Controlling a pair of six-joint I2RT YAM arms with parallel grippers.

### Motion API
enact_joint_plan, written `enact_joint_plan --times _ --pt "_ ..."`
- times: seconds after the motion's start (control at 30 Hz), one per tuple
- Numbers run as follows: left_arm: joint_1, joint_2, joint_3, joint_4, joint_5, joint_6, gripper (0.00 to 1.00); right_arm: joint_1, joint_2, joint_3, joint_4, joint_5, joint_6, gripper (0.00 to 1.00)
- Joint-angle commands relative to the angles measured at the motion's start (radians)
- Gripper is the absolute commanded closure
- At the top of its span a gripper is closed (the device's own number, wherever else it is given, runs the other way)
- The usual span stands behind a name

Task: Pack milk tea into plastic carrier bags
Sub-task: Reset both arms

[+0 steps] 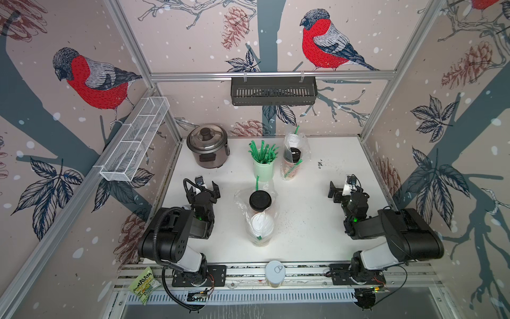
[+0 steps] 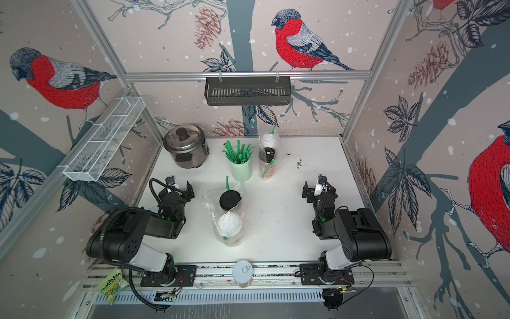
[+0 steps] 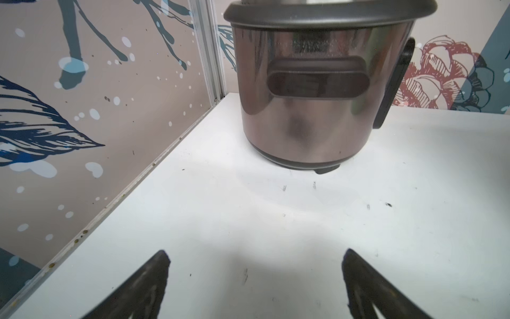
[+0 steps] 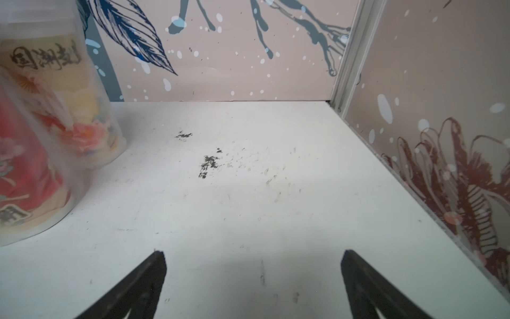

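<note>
My left claw [image 1: 204,187] hangs over the left side of the table [image 1: 317,221], jaws spread wide and holding nothing. The wrist view shows only the table between them, with the rice cooker [image 3: 311,91] straight ahead by the back left corner. Toward the middle of the table stands one clear bag [image 1: 240,203] with two milk teas upright inside it: the black-lidded cup [image 1: 260,199] farther back, the white-lidded cup [image 1: 262,224] just in front of it. Behind them, nearer the back edge, sits the green cup of straws [image 1: 263,168]. Just right of that, the second bag [image 1: 303,149] holds the other pair — a white-capped cup [image 1: 293,139] behind, a black-capped cup [image 1: 294,152] in front. My right claw [image 1: 342,190] hangs over the right side, well apart from both bags, jaws wide too and gripping nothing; its wrist view catches the second bag's printed cups at the frame's edge.
</note>
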Motion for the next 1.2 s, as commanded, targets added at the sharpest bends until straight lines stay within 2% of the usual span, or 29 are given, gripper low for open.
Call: enact_joint_plan --times 0.0,0.07,0.37,1.17 --pt "0.01 -0.008 0.054 0.026 0.041 0.02 0.04 -0.021 0.003 0.036 0.034 -0.011 -0.005 0.0" --pt "0.033 -0.016 0.061 0.0 0.08 0.0 0.04 -0.043 -0.004 0.059 -0.023 -0.027 0.023 0.0" --pt "0.037 -0.017 0.066 -0.01 0.085 -0.003 0.0 -0.063 0.002 0.072 -0.04 -0.038 0.046 0.0" --pt "0.037 -0.023 0.066 -0.021 0.084 -0.008 0.01 -0.059 0.001 0.07 -0.036 -0.028 0.045 0.0"
